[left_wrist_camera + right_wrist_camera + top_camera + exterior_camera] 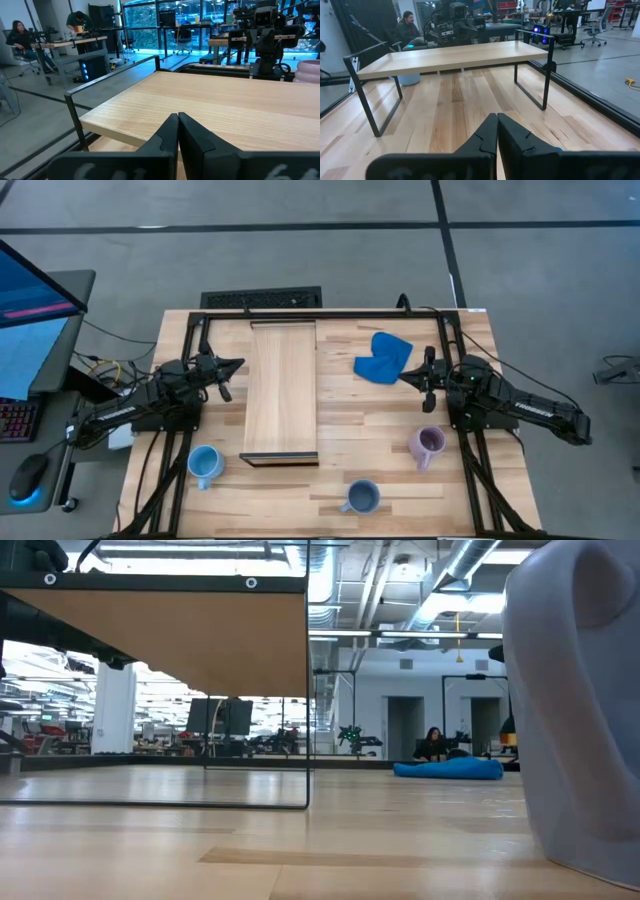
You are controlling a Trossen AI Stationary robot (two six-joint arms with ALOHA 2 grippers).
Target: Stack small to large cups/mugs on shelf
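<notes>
The shelf (282, 390), a pale wood board on thin dark legs, stands mid-table. On the tabletop near it, three mugs rest on their bases: light blue (204, 464), slate blue (361, 497) and lilac (427, 444). My left gripper (232, 366) hovers shut at the shelf's left side, level with the board (225, 105). My right gripper (405, 375) hovers shut to the shelf's right, beside a blue cloth (383, 357). The right wrist view shows the shelf (455, 52) side-on, with the light blue mug (410, 78) beyond it.
The blue cloth (450, 769) lies on the table's far right part. A dark frame (300, 314) runs along the table's edges. In the low view a pale mug (580, 720) stands very close at the right. People sit at desks in the room beyond (20, 35).
</notes>
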